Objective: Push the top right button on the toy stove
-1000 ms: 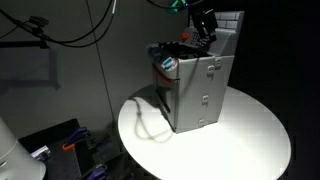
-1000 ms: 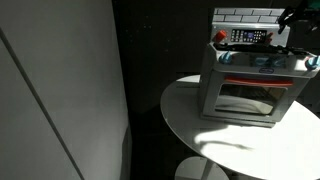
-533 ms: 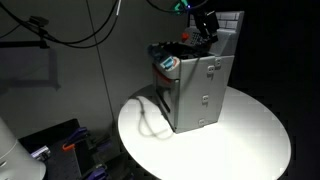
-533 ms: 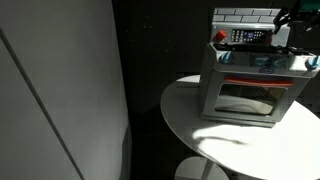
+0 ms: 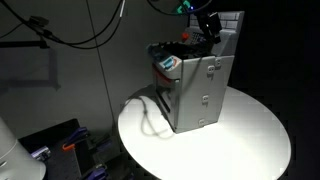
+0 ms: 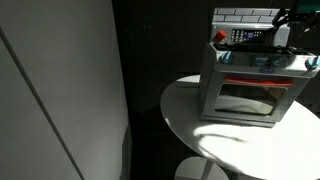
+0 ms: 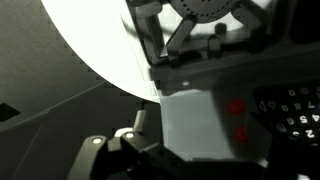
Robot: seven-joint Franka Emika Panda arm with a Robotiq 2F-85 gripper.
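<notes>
The grey toy stove (image 5: 200, 90) stands on a round white table, with a dark oven door (image 6: 248, 98) and a white brick-pattern back wall (image 6: 245, 14). My gripper (image 5: 208, 27) hangs over the back of the stove top beside the back wall, and also shows in an exterior view (image 6: 284, 28). In the wrist view the gripper (image 7: 200, 162) is a dark mass with a wide gap between the fingers, just off the white panel (image 7: 195, 115). Two red buttons (image 7: 237, 107) sit on that panel, with dark keys to their right. A burner (image 7: 205, 10) shows above.
The round white table (image 5: 250, 140) carries only the stove. The shadow of a cable (image 5: 140, 110) lies on it beside the stove. A pale wall panel (image 6: 60, 90) stands near one side. Gear sits on a black stand beside the table.
My gripper has shifted slightly over the stove top towards the back wall. The stove has not moved.
</notes>
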